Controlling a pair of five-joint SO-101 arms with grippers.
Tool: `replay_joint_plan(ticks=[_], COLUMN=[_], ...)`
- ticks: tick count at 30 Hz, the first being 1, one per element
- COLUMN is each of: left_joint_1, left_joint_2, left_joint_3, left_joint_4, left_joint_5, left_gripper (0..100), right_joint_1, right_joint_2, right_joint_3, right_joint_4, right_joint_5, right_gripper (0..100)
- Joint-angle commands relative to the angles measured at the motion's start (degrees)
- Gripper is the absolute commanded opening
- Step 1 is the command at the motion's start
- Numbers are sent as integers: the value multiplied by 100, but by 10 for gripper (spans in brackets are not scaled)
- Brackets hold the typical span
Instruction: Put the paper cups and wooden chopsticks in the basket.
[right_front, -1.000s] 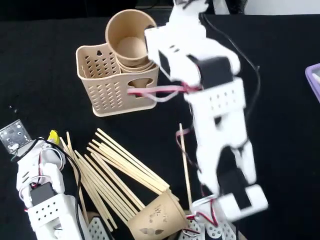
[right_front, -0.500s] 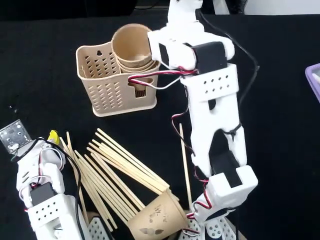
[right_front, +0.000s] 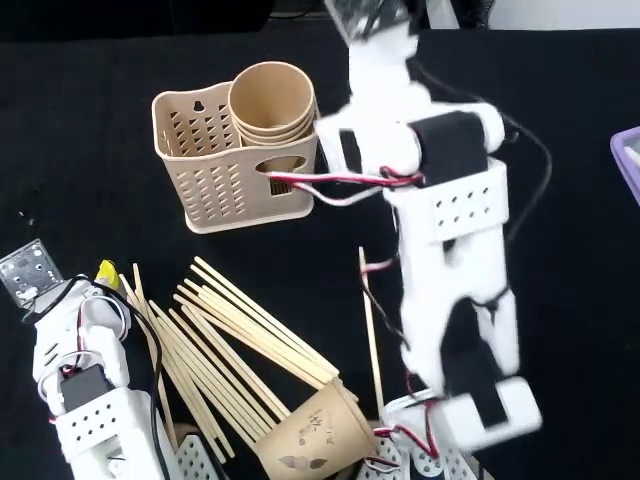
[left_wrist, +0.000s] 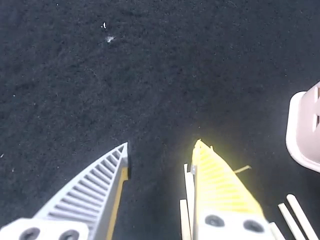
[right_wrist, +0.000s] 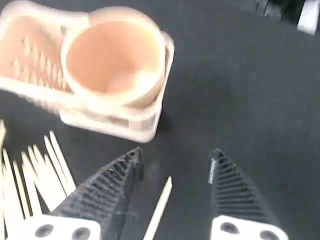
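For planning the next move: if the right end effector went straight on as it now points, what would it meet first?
Probably the black table beside the basket; the right end effector aims just past its corner, though depth is unclear.

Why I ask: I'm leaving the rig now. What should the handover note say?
Left claw: open, empty, low over the table by the chopsticks.
Right claw: open, empty, above the table near the basket.
Done: stacked cups stand in the basket.
Left: one cup lying on its side, and all the chopsticks, on the table.
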Motion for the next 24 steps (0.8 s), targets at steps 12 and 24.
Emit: replay_joint_plan(ticks=[12, 24], left_joint_1=[-13, -48], left_joint_2=[-62, -62], left_joint_3=[-242, -242], left_joint_4=[9, 26], left_joint_5=[-9, -9], left_gripper=[205, 205], right_joint_1=[791, -1064], right_joint_2=[-2018, -2053], right_joint_3=[5156, 7600], right_joint_4=[132, -580], right_joint_5=[6699, 7903], right_gripper=[209, 209])
